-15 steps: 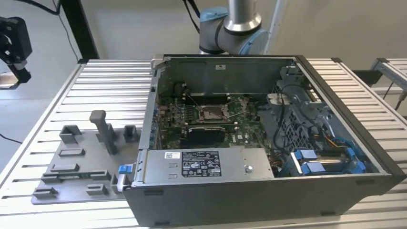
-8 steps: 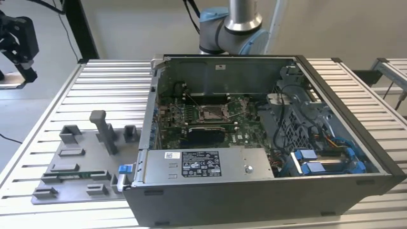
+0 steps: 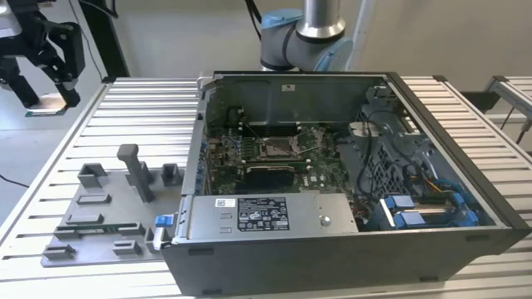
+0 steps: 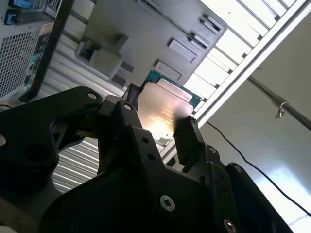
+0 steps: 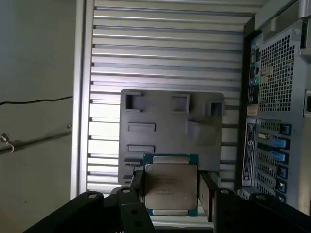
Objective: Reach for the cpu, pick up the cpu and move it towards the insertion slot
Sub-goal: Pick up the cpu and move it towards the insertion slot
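My tool (image 3: 48,99) is clamped on the small, thin, square cpu (image 5: 170,188) with its silvery metal top. So the pick-up is done, and the chip hangs in the air rather than resting on anything. In the first wrist view the two black fingers (image 5: 208,194) press on opposite edges of the chip, one on each side. The broad metal face between them is left bare. I judge the hold is on the edges so that nothing bears on the flat faces, and so that the chip stays level and square to the tool. It looks flat between the fingers in both wrist views, with its green rim showing just past the metal top.

Beneath the tool, well apart from it, lies the flat grey plastic fixture plate (image 5: 170,121) with its raised blocks. It sits on the slatted aluminium worktop (image 3: 141,118). The chip is well clear of those blocks, which I take to be why the tool is held so high, since nothing can catch the chip's underside.

The insertion slot (image 3: 278,147) is a square socket with a shiny metal frame and a dark centre on the green board. It is well apart from the tool, off to its side and lower, inside the open dark grey metal computer case (image 3: 332,261). The case wall and most of the plate lie between the chip and the socket. By my judgement most of the carry towards the slot is not yet done.
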You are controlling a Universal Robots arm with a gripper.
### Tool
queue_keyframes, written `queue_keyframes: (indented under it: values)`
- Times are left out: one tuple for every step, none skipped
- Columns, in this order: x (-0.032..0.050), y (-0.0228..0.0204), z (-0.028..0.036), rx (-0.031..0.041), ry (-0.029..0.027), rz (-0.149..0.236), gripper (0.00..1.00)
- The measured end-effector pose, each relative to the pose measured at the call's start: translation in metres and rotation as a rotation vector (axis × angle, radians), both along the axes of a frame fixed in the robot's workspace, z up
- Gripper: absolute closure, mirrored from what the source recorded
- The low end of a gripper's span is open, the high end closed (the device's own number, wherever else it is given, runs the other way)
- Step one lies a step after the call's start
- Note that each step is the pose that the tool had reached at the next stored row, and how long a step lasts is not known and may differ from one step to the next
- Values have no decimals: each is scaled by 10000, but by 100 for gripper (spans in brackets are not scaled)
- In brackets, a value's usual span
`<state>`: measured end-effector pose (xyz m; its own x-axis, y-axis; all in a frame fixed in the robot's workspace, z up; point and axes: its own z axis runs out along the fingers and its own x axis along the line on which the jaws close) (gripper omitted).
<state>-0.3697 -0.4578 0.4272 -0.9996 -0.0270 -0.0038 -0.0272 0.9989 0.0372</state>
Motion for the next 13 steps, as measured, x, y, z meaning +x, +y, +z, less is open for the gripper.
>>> queue_keyframes:
  values:
    - [45,0,0,0,0,0,100]
    - [93,0,0,0,0,0,100]
    - [137,0,0,0,0,0,100]
    - [184,0,-1,0,-1,0,100]
    - [229,0,-1,0,0,0,100]
    - [274,0,-2,0,0,0,100]
    - [322,0,-2,0,0,0,100]
    - [367,0,-3,0,-1,1,100]
    - [410,0,-4,0,-1,0,100]
    - [456,0,-5,0,0,0,100]
    - [501,0,-6,-1,1,0,100]
    - [548,0,-8,0,0,0,100]
    - [594,0,-9,0,0,1,100]
